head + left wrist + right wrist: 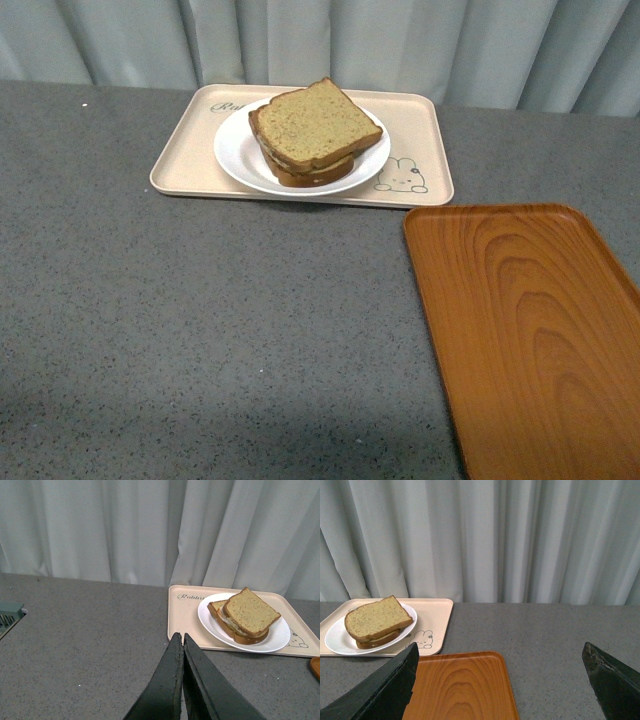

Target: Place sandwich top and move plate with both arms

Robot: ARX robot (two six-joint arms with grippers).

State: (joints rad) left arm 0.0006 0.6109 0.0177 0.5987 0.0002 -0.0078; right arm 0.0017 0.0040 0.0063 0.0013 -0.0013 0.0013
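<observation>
The sandwich top (315, 122), a light tan speckled slice, lies on the darker lower slice (312, 174) on the white plate (232, 152). The plate sits on the beige rabbit-print tray (180, 165) at the table's far side. No arm shows in the front view. In the left wrist view my left gripper (180, 639) is shut and empty, short of the tray, with the sandwich top (251, 612) and plate (278, 636) beyond it. In the right wrist view my right gripper (500, 662) is open and empty over the orange tray (457, 685); the sandwich top (376, 617) and plate (335, 641) are far off.
The orange wood-grain tray (530, 330) lies at the front right, its corner near the beige tray. Grey speckled tabletop (200, 330) spreads at the left and front. Pale curtains (400, 40) hang behind. A grey-green object (9, 614) shows at the edge of the left wrist view.
</observation>
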